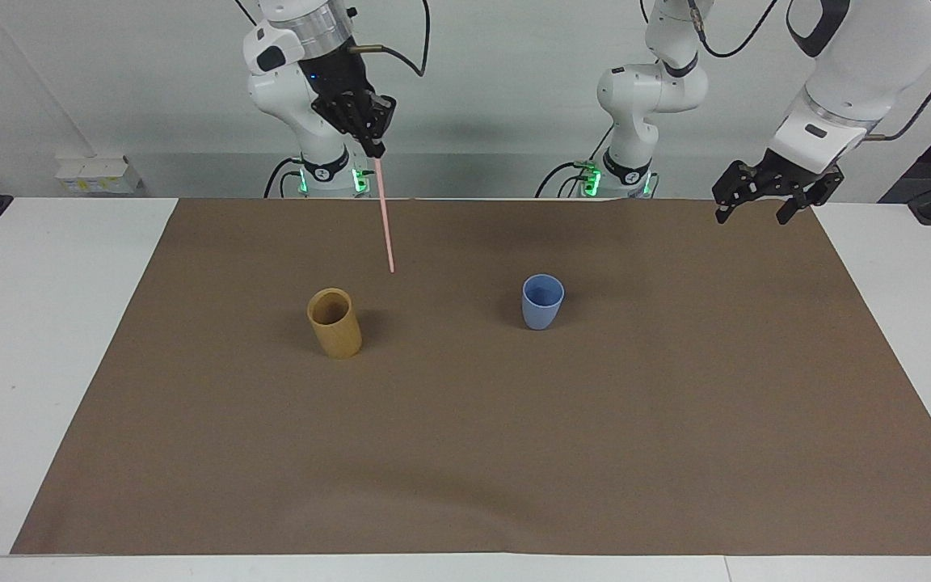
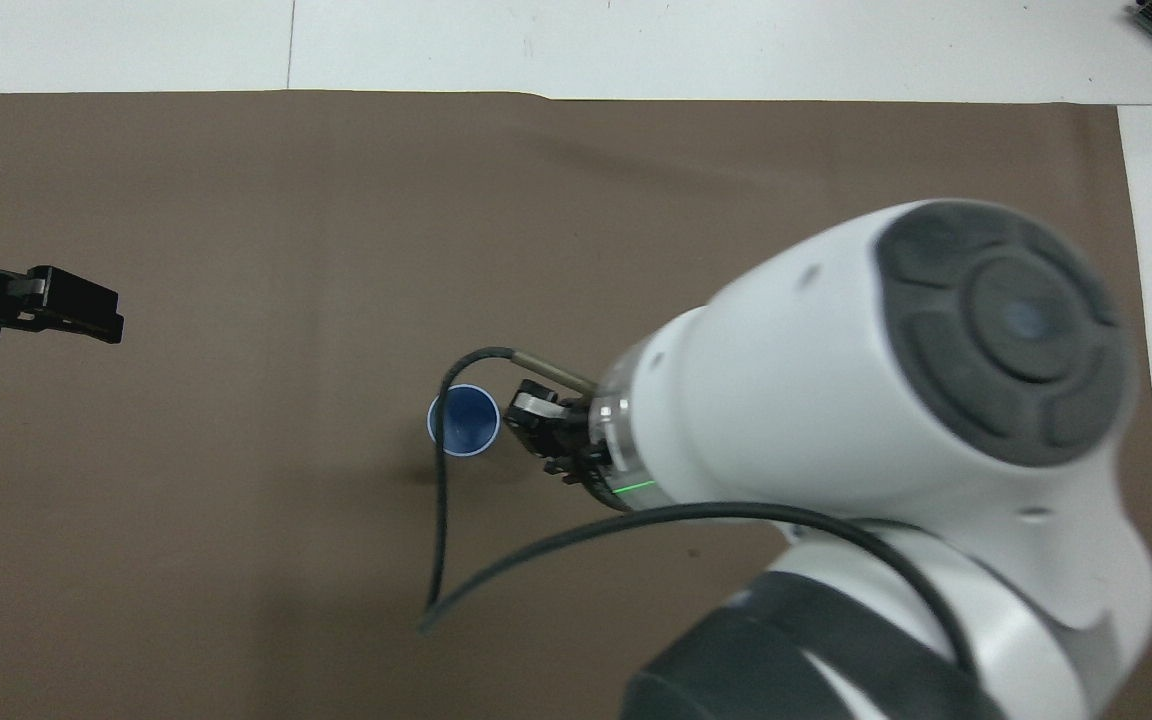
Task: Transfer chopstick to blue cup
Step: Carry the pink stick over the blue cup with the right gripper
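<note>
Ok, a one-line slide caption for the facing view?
Right tool holds the chopstick in the air between tan cup and blue cup; left tool waits, open.

No readable text, label, brand, number or sign appears in either view.
</note>
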Motion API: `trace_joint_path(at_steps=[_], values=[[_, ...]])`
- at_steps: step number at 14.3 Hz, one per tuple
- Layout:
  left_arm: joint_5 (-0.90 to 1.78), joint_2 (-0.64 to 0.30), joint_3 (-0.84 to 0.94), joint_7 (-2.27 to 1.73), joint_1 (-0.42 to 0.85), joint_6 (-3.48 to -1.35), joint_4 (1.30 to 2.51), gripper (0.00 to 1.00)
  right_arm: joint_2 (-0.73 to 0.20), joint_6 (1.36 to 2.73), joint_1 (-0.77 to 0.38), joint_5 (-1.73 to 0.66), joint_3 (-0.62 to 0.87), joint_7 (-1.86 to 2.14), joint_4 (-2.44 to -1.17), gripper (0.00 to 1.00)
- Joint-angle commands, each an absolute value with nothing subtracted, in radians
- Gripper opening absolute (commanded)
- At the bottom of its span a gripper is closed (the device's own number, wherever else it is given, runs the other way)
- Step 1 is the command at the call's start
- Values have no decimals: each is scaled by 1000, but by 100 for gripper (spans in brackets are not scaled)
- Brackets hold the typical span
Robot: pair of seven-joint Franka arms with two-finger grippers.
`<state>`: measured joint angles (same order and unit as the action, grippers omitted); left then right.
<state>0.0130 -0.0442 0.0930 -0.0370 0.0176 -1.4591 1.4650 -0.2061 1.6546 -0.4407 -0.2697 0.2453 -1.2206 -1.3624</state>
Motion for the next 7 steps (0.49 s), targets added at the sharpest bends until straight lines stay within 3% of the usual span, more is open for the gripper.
trace_joint_path(at_steps=[1, 7], values=[[2, -31, 101, -37, 5, -1454, 1474, 100, -287, 1704, -486, -270, 250, -1328, -1308, 0], [2, -31, 101, -37, 5, -1454, 1474, 100, -307, 1781, -521, -272, 255, -1390, -1348, 0]])
